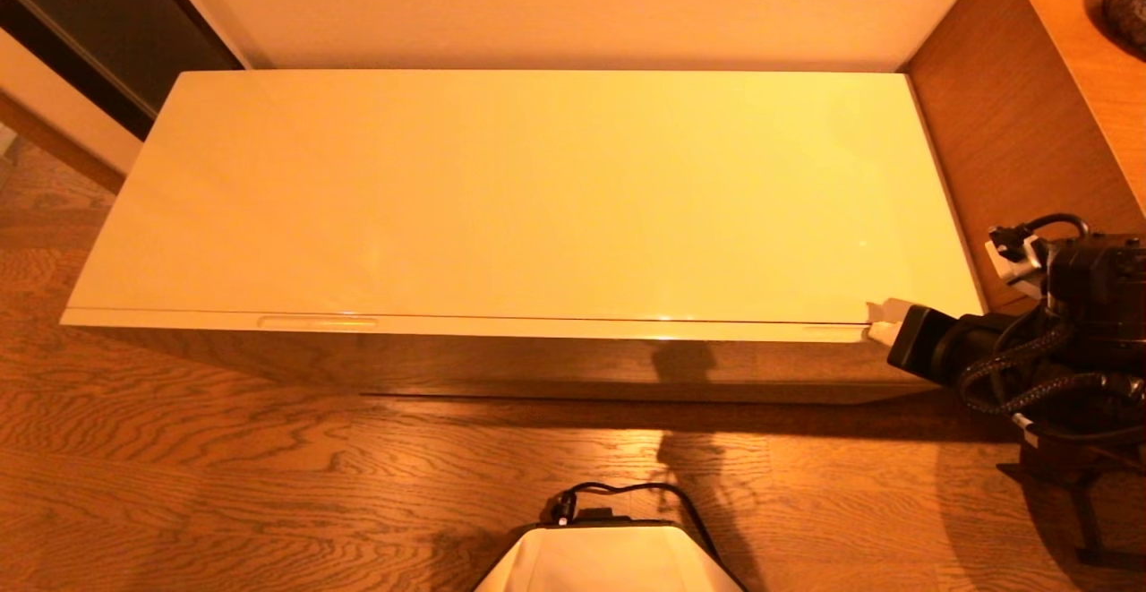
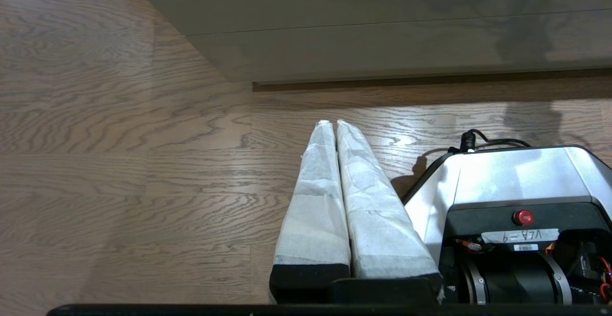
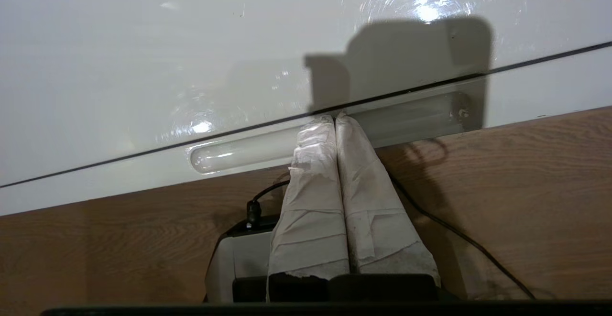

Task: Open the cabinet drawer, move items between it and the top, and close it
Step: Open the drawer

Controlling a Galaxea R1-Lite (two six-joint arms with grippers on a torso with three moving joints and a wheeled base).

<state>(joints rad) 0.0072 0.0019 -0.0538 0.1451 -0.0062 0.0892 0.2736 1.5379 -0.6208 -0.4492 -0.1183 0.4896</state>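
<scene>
Two closed, empty grippers: the left gripper [image 2: 334, 125] hangs parked over the floor, while the right gripper [image 3: 333, 117] sits at a recessed grip on the shut drawer [image 1: 466, 328], apparently touching. The top [image 1: 537, 189] is bare. Hooking that recess squarely, then pulling straight, should work best.

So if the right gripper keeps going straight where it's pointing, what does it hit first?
Most likely the recessed grip slot on the drawer's top edge. The shut right gripper has its tips right at it, just below the seam under the cabinet top. Contact unclear.
</scene>
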